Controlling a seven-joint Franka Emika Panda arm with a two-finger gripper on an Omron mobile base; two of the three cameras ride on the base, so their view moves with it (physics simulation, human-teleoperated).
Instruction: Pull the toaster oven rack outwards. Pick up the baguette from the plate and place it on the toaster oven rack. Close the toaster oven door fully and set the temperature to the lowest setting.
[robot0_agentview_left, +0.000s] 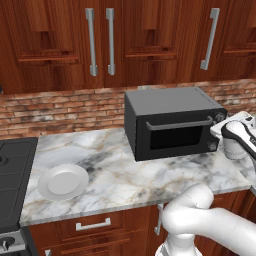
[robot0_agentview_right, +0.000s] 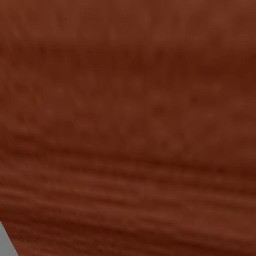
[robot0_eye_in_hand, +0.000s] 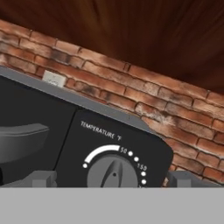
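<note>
Dark grey toaster oven (robot0_agentview_left: 172, 121), white plate (robot0_agentview_left: 63, 181), grey-veined, seemingly marble counter (robot0_agentview_left: 130, 175)

Even, soft light; coarse rendering.

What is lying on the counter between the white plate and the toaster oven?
Nothing: in the left base view, only bare marble counter separates the plate from the toaster oven.

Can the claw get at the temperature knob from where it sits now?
Probably yes. The open claw faces the temperature knob on the toaster oven, one fingertip on each side, nothing between them.
</note>
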